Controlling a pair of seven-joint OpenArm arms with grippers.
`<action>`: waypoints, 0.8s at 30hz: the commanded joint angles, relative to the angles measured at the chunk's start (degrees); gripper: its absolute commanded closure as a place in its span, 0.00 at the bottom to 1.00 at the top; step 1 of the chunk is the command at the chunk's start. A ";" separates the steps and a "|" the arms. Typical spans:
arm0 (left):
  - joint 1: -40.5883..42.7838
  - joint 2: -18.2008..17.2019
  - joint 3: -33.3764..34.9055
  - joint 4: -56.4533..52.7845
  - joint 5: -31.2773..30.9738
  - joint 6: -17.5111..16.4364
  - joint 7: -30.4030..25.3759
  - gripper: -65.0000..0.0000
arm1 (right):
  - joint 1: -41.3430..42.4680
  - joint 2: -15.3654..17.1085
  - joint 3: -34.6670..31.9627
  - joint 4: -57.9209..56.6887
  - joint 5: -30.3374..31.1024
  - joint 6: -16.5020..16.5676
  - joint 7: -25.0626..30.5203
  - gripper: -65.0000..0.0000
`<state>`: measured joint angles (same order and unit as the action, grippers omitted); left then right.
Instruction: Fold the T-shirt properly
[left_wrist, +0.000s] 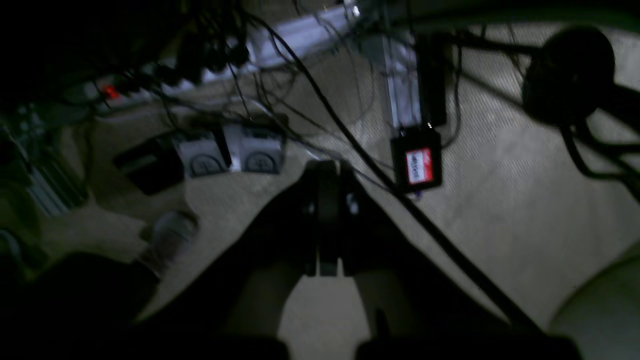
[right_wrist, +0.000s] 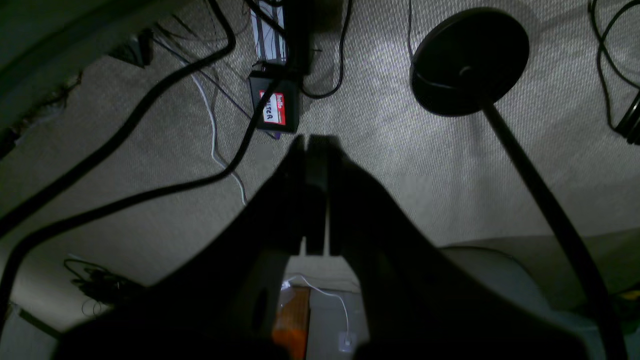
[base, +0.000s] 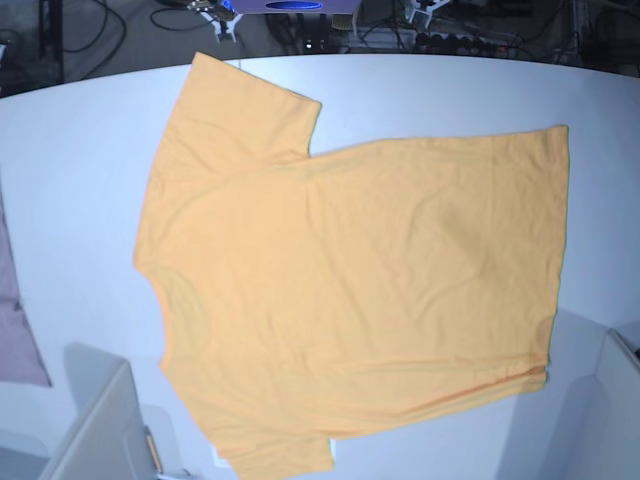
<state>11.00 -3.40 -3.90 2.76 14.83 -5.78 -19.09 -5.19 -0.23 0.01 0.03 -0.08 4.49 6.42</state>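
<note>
Left wrist view: the left gripper (left_wrist: 327, 170) is clenched on nothing, above carpet near a red-labelled box (left_wrist: 417, 165).

Right wrist view: the right gripper (right_wrist: 315, 142) is likewise clenched and empty, just below that box (right_wrist: 275, 107).

Base view: the T-shirt (base: 350, 280) lies spread flat on the white table (base: 70, 200), a pinkish cloth (base: 15, 320) to its left.

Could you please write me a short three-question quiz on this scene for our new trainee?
1. True or false: the T-shirt lies spread flat on the table.
2. In the base view, the neckline faces which edge? A) left B) right C) top
3. Fill in: both grippers, left and right, hang over the carpet with jaws ____.

Key:
1. True; no fold is made yet.
2. A; the hem is at the right.
3. Shut; neither holds anything.
</note>
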 joint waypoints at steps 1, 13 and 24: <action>1.35 -0.43 0.08 -0.08 0.33 0.02 -0.12 1.00 | -0.48 0.01 -0.05 0.01 -0.06 0.04 -0.13 1.00; 9.61 -0.78 0.17 9.15 -0.10 0.02 -0.38 1.00 | -6.63 -0.61 0.38 3.35 0.21 0.04 -0.13 1.00; 29.04 -3.77 0.08 36.84 -0.19 0.02 -0.20 1.00 | -27.56 -0.69 2.41 39.31 8.82 -0.05 -11.56 1.00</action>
<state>38.74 -7.22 -3.81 39.59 14.70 -5.80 -18.74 -32.25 -0.84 2.39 39.75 8.80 4.12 -5.28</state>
